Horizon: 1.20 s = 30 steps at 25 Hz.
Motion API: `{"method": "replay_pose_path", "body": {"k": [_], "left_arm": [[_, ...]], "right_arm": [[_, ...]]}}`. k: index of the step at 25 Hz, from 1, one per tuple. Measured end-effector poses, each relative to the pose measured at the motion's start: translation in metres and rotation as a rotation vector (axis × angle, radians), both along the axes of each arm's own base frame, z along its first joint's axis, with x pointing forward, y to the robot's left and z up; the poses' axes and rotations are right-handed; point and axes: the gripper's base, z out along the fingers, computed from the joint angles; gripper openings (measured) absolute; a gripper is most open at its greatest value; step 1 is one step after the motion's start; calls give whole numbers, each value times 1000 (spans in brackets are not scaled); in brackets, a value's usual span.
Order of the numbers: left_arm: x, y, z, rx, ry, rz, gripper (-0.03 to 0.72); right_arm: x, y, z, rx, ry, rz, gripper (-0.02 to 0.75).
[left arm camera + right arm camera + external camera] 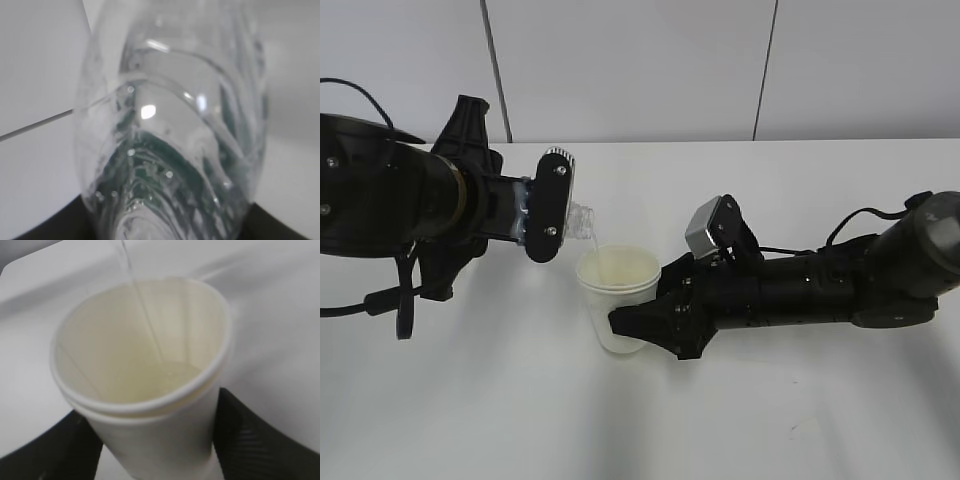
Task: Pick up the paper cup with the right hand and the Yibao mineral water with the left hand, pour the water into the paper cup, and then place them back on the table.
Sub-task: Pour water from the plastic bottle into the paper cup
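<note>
My left gripper [545, 205] is shut on the Yibao mineral water bottle [578, 219], tipped so its open mouth points down and right over the paper cup [617, 299]. A thin stream of water runs from the mouth into the cup. In the left wrist view the clear ribbed bottle [175, 140] fills the frame, green label behind it. My right gripper [640, 325] is shut on the paper cup's lower body and holds it upright. In the right wrist view the cup [145, 390] holds some water, the stream falling in, black fingers [250, 435] on both sides.
The white table [770, 420] stretches around both arms. A white panelled wall [640, 60] with dark seams stands behind its far edge. The right arm's silver-grey wrist block [710, 228] sits just right of the cup.
</note>
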Motion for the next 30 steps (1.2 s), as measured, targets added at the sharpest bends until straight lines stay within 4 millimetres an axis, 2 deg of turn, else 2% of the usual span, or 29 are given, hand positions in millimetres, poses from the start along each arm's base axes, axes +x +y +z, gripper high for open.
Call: {"method": "replay_pose_path", "body": {"k": [30], "left_arm": [[1,1,2,27,-20,-11,329]], "right_arm": [[0,0,0,-1,0,2,498]]}}
